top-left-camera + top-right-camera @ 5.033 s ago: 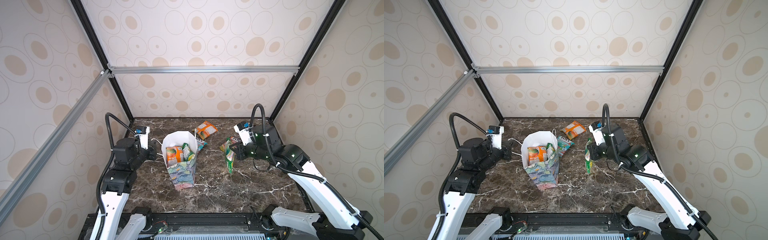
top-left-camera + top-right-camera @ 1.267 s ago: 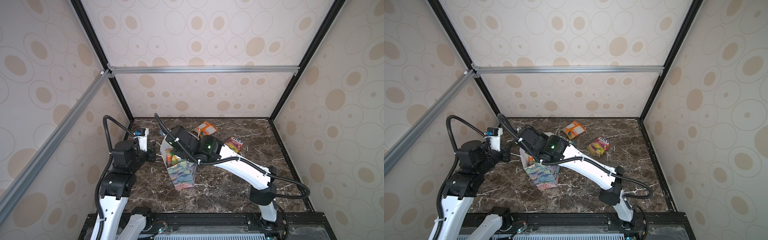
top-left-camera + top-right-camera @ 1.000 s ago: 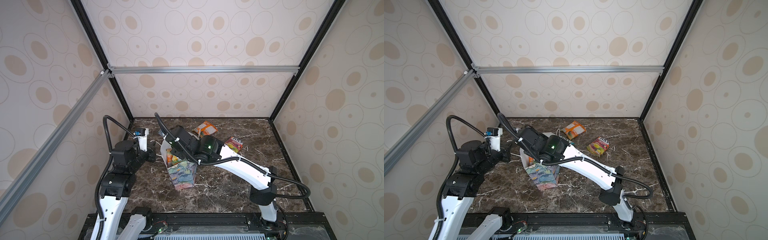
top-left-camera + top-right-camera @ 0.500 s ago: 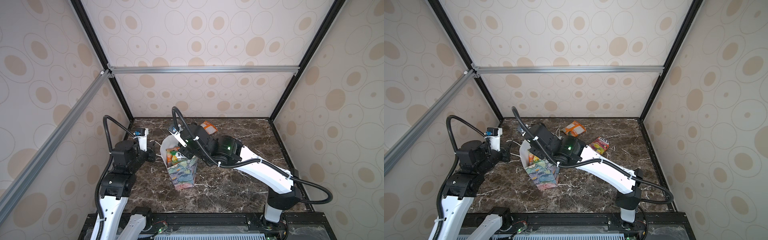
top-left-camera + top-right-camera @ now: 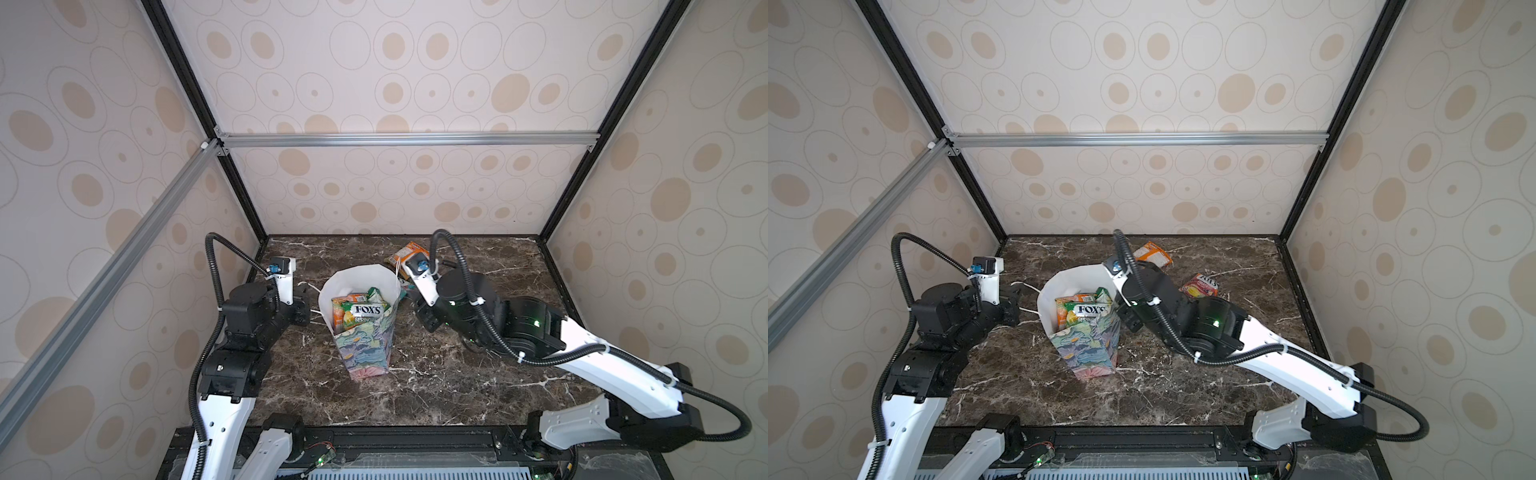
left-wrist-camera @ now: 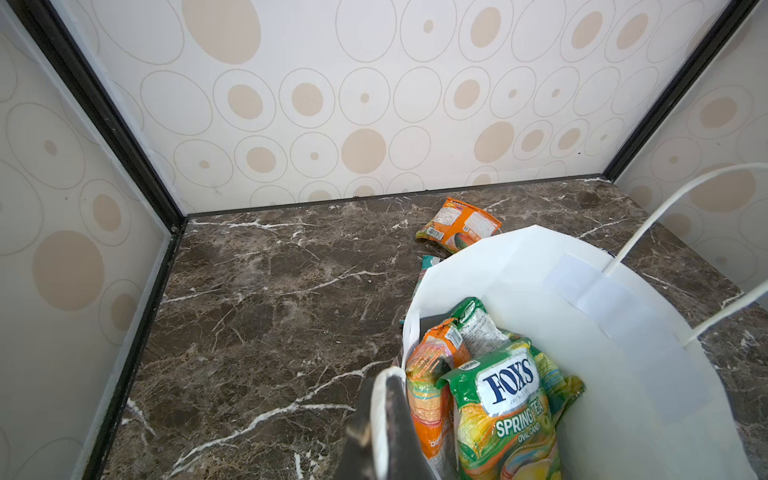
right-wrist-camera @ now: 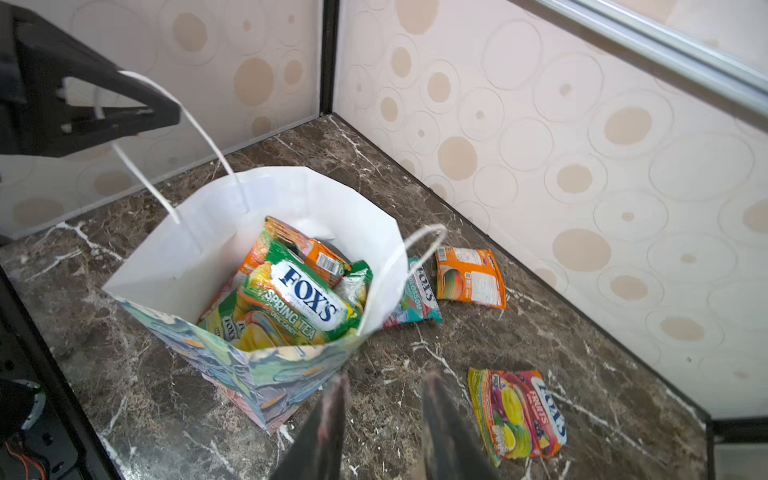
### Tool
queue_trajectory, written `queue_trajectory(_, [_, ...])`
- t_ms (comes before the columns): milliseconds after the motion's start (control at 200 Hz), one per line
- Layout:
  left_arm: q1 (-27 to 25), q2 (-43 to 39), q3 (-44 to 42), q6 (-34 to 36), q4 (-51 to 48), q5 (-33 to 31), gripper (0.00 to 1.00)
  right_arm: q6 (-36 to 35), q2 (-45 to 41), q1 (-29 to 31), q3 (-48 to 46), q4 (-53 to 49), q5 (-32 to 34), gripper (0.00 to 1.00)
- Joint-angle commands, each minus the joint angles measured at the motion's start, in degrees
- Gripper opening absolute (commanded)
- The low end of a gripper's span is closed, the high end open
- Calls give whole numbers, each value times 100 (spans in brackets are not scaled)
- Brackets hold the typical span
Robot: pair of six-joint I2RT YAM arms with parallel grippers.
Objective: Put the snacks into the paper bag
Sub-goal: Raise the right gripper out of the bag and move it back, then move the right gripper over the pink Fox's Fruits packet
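The left pincer is pinching shut on the white cord handle of the tall flowery paper bag. The right pincer is hanging half open, empty, beside the bag. Next it should be grabbing the edge of the red-yellow shiny packet on the dark marble surface.

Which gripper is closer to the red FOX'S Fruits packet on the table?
Right. The right gripper hangs open high above the table beside the paper bag, on the same side as the FOX'S Fruits packet. The left gripper is across the bag, shut on its cord handle.
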Motion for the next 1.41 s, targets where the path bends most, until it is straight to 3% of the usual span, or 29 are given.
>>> queue_trajectory(0, [-13, -139, 58, 146, 182, -197, 0, 736, -675, -372, -732, 193, -109, 34])
queue_trajectory(205, [-12, -381, -112, 155, 208, -412, 0, 1443, -1529, -1337, -1960, 255, -699, 36])
queue_trajectory(330, [-15, -381, -120, 155, 195, -430, 0, 1649, -1598, -2026, -2523, 513, -1409, 40])
queue_trajectory(475, [-13, -291, -83, 146, 207, -288, 0, 1725, -1551, -2573, -2911, 676, -1623, 41])
queue_trajectory(895, [-17, -276, -73, 111, 244, -136, 0, 2011, -1487, -3454, -3679, 985, -2222, 44])
queue_trajectory(1105, [-17, -234, -78, 95, 235, -67, 0, 2199, -1413, -4146, -3992, 1299, -3020, 45])
queue_trajectory(1400, [-17, -131, -168, 23, 331, 58, 1, 2252, -1080, -4551, -4342, 1898, -3381, 47])
